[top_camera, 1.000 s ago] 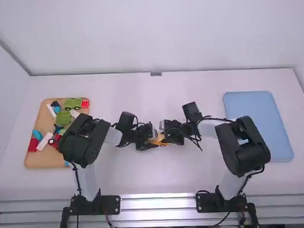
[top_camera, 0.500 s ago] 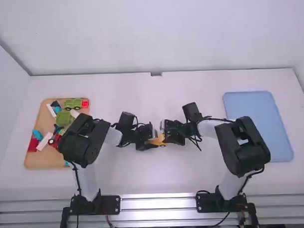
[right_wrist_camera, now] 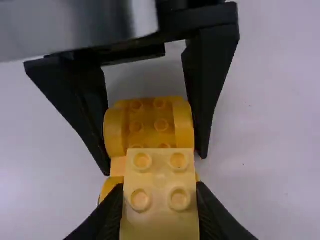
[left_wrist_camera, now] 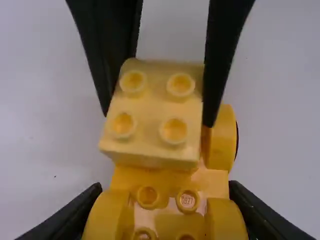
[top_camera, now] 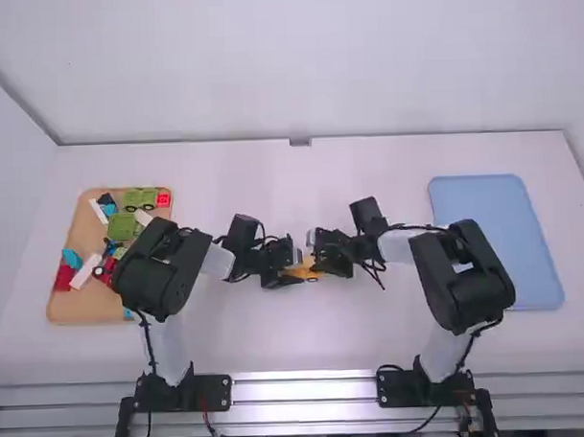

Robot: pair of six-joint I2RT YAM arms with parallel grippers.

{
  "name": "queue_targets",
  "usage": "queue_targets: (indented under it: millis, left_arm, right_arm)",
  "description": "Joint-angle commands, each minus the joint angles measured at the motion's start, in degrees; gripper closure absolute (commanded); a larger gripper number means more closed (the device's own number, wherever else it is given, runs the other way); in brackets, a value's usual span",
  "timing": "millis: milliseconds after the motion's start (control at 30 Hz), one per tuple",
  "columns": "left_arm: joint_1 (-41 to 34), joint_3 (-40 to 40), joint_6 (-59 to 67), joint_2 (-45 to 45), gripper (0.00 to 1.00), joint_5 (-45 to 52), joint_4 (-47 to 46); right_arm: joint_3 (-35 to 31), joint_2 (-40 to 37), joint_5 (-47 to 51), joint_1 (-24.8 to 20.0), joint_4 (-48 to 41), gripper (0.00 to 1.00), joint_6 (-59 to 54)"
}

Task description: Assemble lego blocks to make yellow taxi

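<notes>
Edges of the white table [top_camera: 277, 339] are set well apart from both grippers, the far one backed by a pale wall [top_camera: 287, 65], the near one bordered by a metal rail [top_camera: 298, 387]. Little room is left between the left gripper [top_camera: 292, 269] and the right gripper [top_camera: 322, 258], by which the work is flanked near the table's middle. An orange-yellow car base [left_wrist_camera: 167, 220] is pinched by its sides in the left gripper; a pale yellow block [right_wrist_camera: 160, 177] is pinched in the right gripper and is held over the base. Whether it is seated there cannot be told.

Since the earlier frame, the right arm's elbow has been shifted slightly inward, while the left arm's pose is left unchanged.

On the left, green pieces [top_camera: 122, 226], a red block [top_camera: 64, 277] and other parts are held in a wooden tray [top_camera: 60, 308]. On the right, a blue tray [top_camera: 494, 240] is laid flat.
</notes>
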Motion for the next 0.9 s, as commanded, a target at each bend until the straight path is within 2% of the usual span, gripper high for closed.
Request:
queue_targets:
  millis: [0,233,467,867]
  left_arm:
    - [-0.28,-1.46,0.17,1.27,0.59,-2.16,-1.18]
    - [-0.28,-1.46,0.15,1.27,0.59,-2.14,-1.20]
    - [-0.28,-1.51,0.17,1.27,0.59,-2.14,-1.14]
    - [-0.37,-1.64,0.17,1.27,0.58,-0.26,-0.98]
  right_arm:
    - [0.20,1.46,2.08,-0.02,-1.84,1.00,-1.25]
    - [1.31,1.49,2.19,-0.46,-6.03,1.00,-4.81]
    - [1.31,1.49,3.04,-0.92,-5.44,1.00,-4.42]
    - [1.29,1.49,8.04,0.98,-3.41,1.00,-2.67]
